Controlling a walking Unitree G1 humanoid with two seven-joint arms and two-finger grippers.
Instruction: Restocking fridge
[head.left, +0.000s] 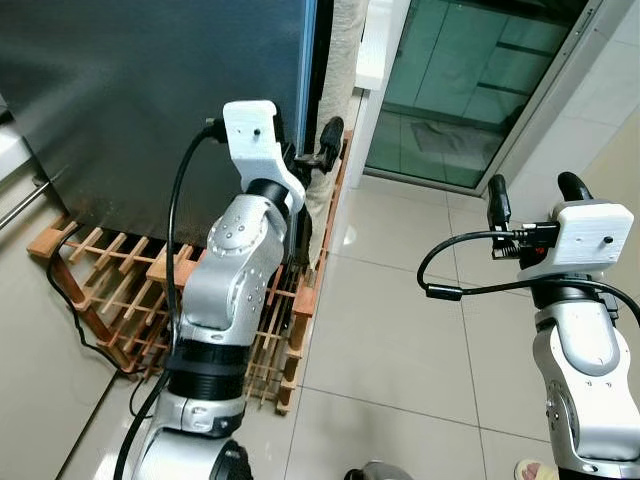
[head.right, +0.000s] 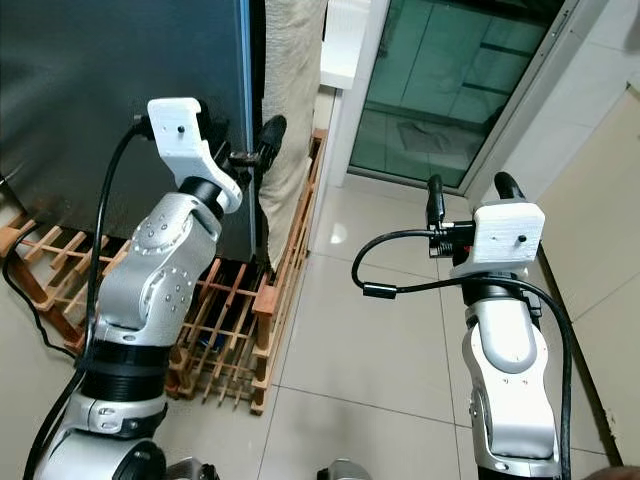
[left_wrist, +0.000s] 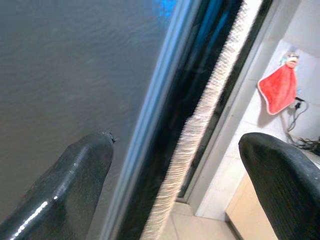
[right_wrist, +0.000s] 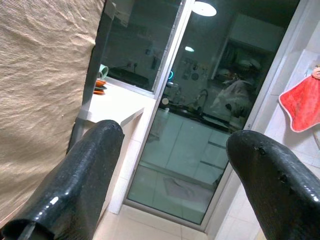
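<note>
Fridge (head.left: 150, 100) stands ahead on our left, its dark door shut, on a wooden rack (head.left: 120, 290) laid over the tiled floor (head.left: 400, 340). Our left gripper (head.left: 305, 155) is raised at the door's right edge, fingers spread wide with one on the door face and the other past the edge, holding nothing; in the left wrist view the edge runs between the two fingers (left_wrist: 75, 185). A beige cloth (head.right: 290, 90) hangs just beside that edge. Our right gripper (head.left: 535, 195) hovers well apart to the right over the floor, jaws wide open and empty, pointing toward a glass door (head.left: 470, 80). A red towel (left_wrist: 277, 90) hangs on the wall beyond
</note>
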